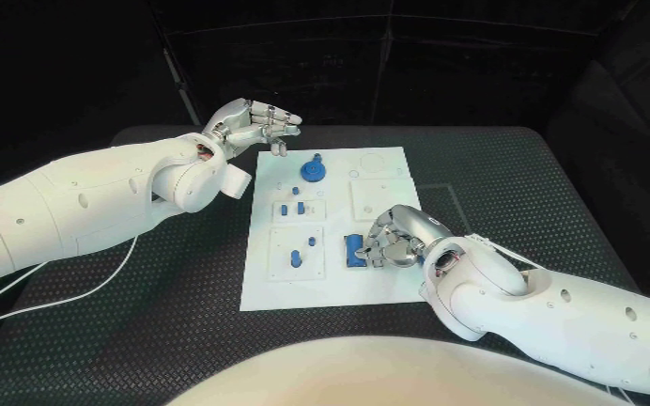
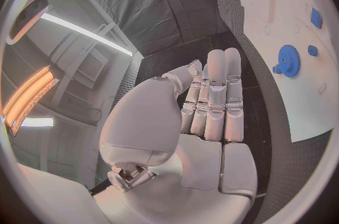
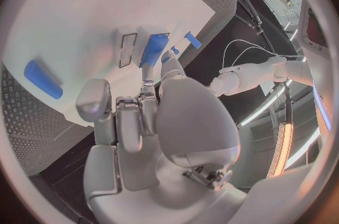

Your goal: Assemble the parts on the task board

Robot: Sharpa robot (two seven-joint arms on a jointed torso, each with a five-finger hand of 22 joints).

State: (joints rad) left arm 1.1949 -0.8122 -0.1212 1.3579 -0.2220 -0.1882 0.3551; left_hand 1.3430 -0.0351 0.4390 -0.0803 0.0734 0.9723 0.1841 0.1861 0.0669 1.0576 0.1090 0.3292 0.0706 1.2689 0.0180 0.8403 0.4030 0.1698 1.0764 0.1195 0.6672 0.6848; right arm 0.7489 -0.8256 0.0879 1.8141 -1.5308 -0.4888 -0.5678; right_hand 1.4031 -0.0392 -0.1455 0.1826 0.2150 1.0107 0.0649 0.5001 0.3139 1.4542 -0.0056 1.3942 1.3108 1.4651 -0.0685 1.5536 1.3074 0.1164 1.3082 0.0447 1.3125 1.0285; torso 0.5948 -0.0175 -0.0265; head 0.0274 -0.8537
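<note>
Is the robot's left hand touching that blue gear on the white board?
Apart. The left wrist view shows the left hand with fingers straight, dark table between them and the blue gear.

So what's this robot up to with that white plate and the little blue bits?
It is fitting small blue parts onto the white task board on the black table. The right hand is down at a blue block near the board's right side, fingers curled by it; a firm grip can't be confirmed. The left hand hovers empty off the far left corner, near a blue gear.
</note>
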